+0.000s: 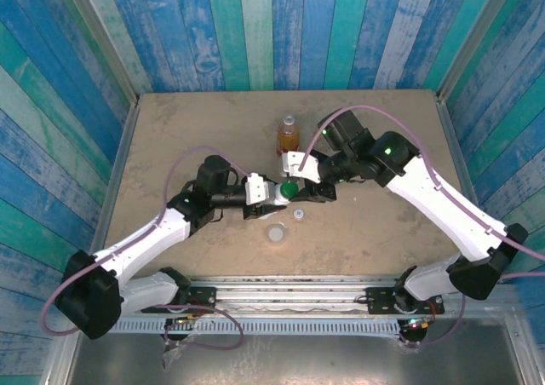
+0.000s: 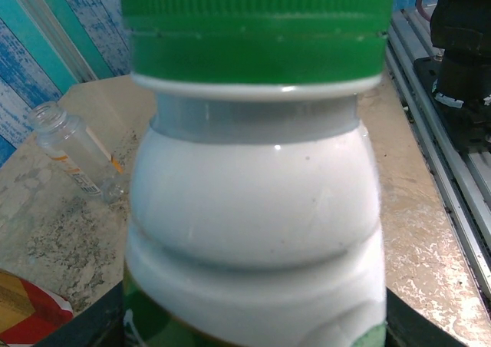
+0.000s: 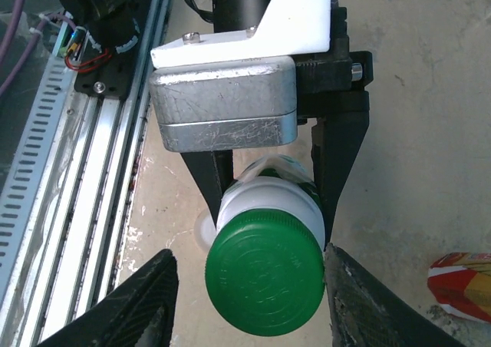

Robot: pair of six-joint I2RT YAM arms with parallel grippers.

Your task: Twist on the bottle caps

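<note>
Meeting at table (image 1: 170, 138) centre, the left gripper (image 1: 274, 192) comes from 9 o'clock and the right gripper (image 1: 310, 189) from 3 o'clock at the green cap (image 1: 290, 187). The amber bottle (image 1: 289, 135) stands at 12 o'clock of it. The grey cap (image 1: 276, 232) lies loose at 6 and the white cap (image 1: 299, 214) at 5.

Left wrist: the green cap sits level on the white bottle (image 2: 253, 209), which the left jaws clamp low on the body, I judge to stop it spinning. A clear bottle (image 2: 73, 151), uncapped, is at 9 o'clock; its label is unreadable.

Right wrist: the right fingers (image 3: 153, 301) stand apart either side of the cap, with a gap at 9 o'clock, so nothing is held, likely between turns. Raised marks on the cap are too blurred to read. The red-and-yellow label at 4 o'clock shows no legible word.
</note>
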